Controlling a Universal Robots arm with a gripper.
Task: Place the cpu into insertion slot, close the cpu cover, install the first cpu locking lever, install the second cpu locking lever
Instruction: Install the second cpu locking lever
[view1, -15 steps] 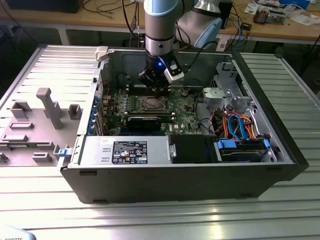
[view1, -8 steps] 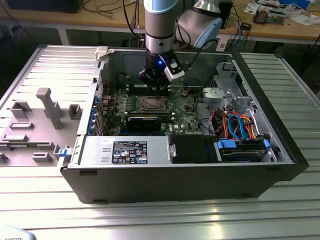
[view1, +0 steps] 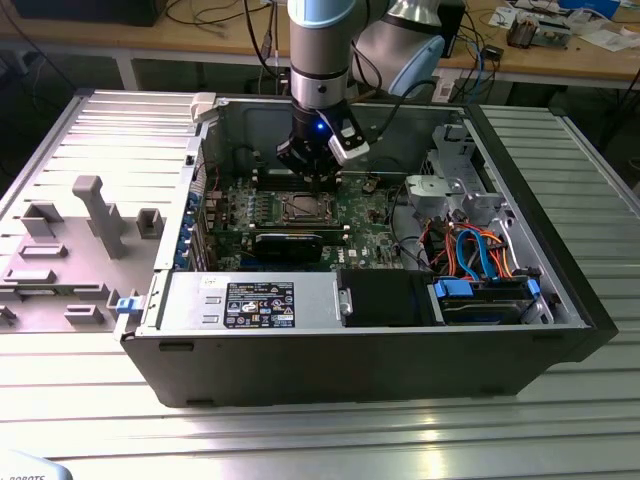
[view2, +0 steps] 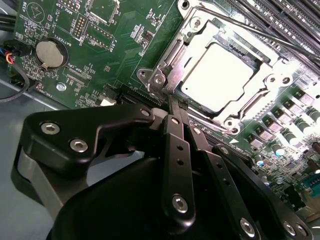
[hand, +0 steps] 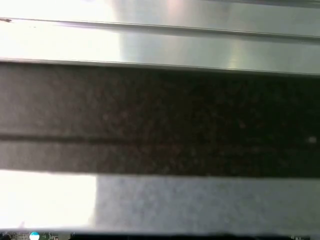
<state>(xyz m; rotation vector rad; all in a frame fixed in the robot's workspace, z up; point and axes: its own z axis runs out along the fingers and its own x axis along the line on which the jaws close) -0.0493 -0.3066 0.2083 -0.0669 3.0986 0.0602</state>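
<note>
chip: the cpu (view2: 216, 76) sat flat in the insertion slot (view2: 184, 35), the cpu cover (view2: 270, 82) folded down around it.
tool: gripper (view2: 172, 102) had its fingers pressed together, holding nothing, tips at the slot's corner by a lever hinge (view2: 159, 80).
step: judged to be the first locking lever.
place: slot at 12 o'clock of the black card (view1: 288, 243) on the green board (view1: 375, 225).
next: the move seemed to call for a firm sideways push under the catch.

In the second wrist view the black end effector (view2: 172, 107), fingers pressed together, touches the corner of the cpu cover (view2: 200, 37), which frames the bright cpu (view2: 217, 75) at 1 o'clock on the green board (view2: 115, 50)
</note>
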